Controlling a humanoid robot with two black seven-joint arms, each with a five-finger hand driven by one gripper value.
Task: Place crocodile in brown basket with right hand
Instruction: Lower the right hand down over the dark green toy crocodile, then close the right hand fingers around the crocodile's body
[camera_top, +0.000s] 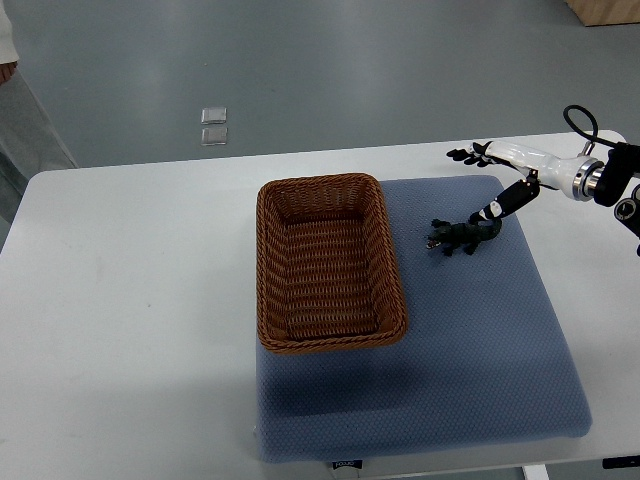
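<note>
Crocodile (462, 236) lies on blue mat (480, 340), just right of brown basket (265, 260), apart from its rim; right robot hand (515, 160) hovers at tail end, fingers spread wide, holding nothing — thumb tip near tail. Likely best: close around body, not thin tail; lift clear of rim, carry left, release low. Basket empty; mat rests on counter (120, 300).

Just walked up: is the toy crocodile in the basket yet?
Not yet. The crocodile lies on the blue mat right of the brown basket, which is empty; the right hand is by its tail.
</note>
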